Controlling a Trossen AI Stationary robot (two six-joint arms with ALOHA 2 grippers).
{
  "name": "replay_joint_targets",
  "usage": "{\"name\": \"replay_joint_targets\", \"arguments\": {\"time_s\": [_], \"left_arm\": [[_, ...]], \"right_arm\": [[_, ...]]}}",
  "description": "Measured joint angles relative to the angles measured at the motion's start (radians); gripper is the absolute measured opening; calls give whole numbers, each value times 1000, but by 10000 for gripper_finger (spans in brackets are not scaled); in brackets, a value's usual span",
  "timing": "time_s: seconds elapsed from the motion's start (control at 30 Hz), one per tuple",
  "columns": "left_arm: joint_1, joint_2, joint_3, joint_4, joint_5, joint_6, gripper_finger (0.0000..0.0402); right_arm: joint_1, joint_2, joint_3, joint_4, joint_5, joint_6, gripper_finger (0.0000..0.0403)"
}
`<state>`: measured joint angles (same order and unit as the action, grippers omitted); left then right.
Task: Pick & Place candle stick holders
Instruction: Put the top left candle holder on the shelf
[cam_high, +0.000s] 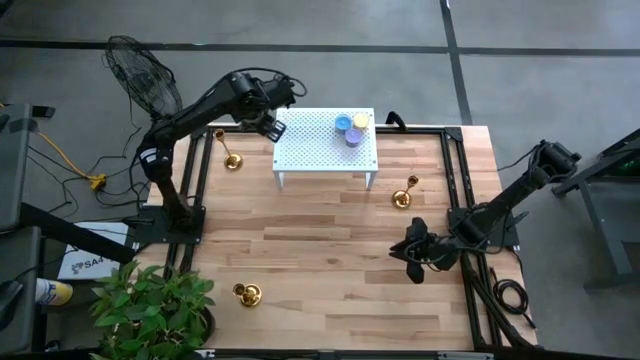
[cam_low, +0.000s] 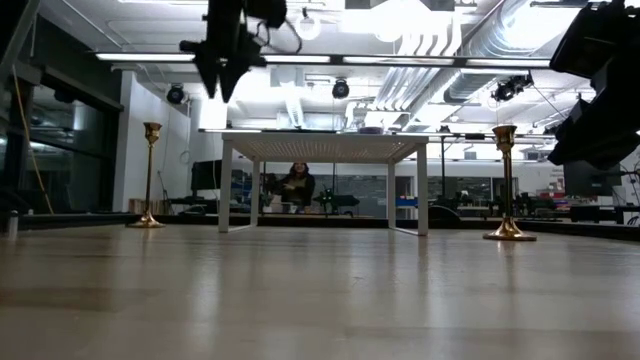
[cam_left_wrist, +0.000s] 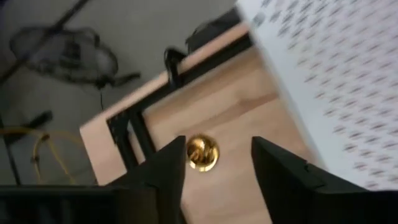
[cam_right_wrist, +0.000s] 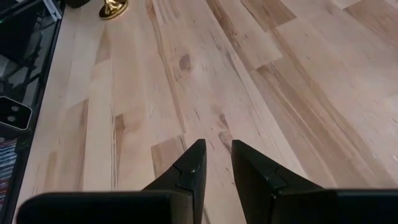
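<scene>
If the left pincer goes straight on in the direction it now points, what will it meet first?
Probably the small shiny gold candle stick holder on the wooden table: in the left wrist view it sits between the left pincer's open fingers, though depth is unclear.

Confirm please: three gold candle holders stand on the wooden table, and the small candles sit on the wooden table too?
Not quite. The candles sit on the white perforated stand, as the high view shows. The three candle holders do stand on the wooden table.
</scene>
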<state>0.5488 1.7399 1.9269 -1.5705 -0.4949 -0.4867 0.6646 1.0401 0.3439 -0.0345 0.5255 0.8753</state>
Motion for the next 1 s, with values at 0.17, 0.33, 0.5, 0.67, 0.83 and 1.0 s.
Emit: {"name": "replay_joint_targets", "arguments": {"time_s": [0.17, 0.33, 0.5, 0.67, 0.83, 1.0], "left_arm": [[38, -24, -98, 0, -14, -40, 205], [70, -59, -145, 0, -68, -99, 197], [80, -87, -154, 4, -75, -121, 177], [79, -88, -154, 7, -55, -121, 166], [79, -88, -154, 6, -22, -96, 166], [79, -88, -154, -1, -11, -120, 166]], "right_arm": [[-1, 0, 0, 0, 10, 0, 71], [-1, 0, 0, 0, 24, 0, 71], [-1, 0, 0, -1, 25, 0, 71], [-1, 0, 0, -1, 26, 4, 71], [-1, 0, 0, -1, 26, 7, 71], [-1, 0, 0, -1, 26, 7, 71]]}}
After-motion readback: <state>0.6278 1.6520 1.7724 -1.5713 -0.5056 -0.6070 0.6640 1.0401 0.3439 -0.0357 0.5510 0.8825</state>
